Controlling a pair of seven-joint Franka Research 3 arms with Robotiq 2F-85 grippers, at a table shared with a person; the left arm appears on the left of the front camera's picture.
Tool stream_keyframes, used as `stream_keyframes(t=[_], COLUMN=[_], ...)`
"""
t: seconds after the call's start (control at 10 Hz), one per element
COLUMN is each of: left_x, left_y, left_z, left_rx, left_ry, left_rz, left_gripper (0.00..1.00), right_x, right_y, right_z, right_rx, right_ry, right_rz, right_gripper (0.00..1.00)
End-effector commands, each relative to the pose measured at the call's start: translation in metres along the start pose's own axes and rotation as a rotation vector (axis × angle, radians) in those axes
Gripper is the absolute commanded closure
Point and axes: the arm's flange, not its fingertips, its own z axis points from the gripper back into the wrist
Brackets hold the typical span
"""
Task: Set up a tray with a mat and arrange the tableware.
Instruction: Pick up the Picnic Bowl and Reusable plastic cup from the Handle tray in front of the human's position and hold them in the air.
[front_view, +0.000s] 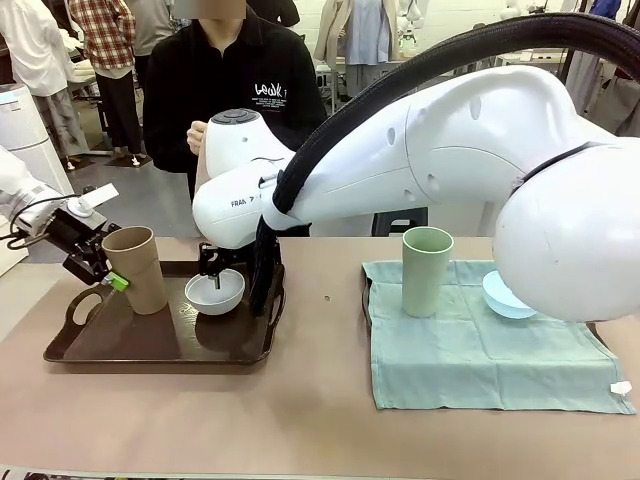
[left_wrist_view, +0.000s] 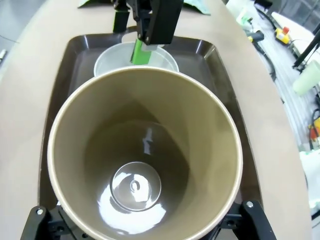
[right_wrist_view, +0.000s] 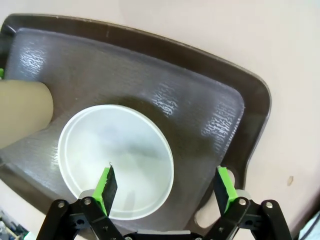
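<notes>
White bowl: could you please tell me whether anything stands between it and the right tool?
Nothing visible does. The right tool hangs open directly over the white bowl, straddling its near rim above the tray. The tan cup stands off to one side.

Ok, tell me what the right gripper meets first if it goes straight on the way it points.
Probably the white bowl on the tray: the right gripper points down with one finger over the bowl, the other beyond its rim.
</notes>
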Motion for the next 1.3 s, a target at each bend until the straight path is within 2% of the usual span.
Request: stream_keyframes(t=[0.0,0.3,0.4,0.5,0.6,0.7,0.8,0.9,1.0,1.1,1.2], left_x=[0.002,0.002,0.001,0.001,0.001,0.001,0.001,0.0,0.0,-0.001,-0.001], left_y=[0.001,0.001,0.001,0.0,0.0,0.0,0.0,0.0,-0.001,-0.001,-0.001], left_z=[-0.001,-0.004,-0.004,-0.003,-0.003,-0.003,-0.002,-0.003,-0.003,-0.003,-0.004], left_rx=[-0.004,-0.017,-0.016,-0.016,-0.017,-0.017,-0.019,-0.022,-0.022,-0.021,-0.013], left_ry=[-0.036,-0.064,-0.069,-0.071,-0.071,-0.073,-0.072,-0.073,-0.074,-0.072,-0.068], left_rz=[-0.008,0.0,-0.011,-0.022,-0.022,-0.021,-0.019,-0.016,-0.014,-0.011,-0.011], left_gripper=[0.0,0.0,0.03,0.58,0.62,1.0,1.0,1.0,0.72,0.72,1.0], right_x=[0.007,0.012,0.012,0.012,0.012,0.013,0.013,0.012,0.012,0.013,0.013], right_y=[0.002,-0.003,-0.004,-0.004,-0.003,-0.003,-0.002,0.0,0.0,0.001,0.0], right_z=[-0.01,-0.023,-0.025,-0.025,-0.025,-0.025,-0.025,-0.025,-0.024,-0.024,-0.023], right_rx=[-0.033,-0.041,-0.037,-0.033,-0.03,-0.029,-0.027,-0.03,-0.031,-0.034,-0.037], right_ry=[-0.036,-0.017,-0.023,-0.025,-0.028,-0.03,-0.029,-0.026,-0.025,-0.026,-0.023], right_rz=[-0.021,-0.032,-0.022,-0.006,-0.001,0.001,0.003,0.008,0.009,0.009,0.009], right_gripper=[0.0,0.02,0.44,0.6,1.0,1.0,1.0,0.83,0.97,1.0,1.0])
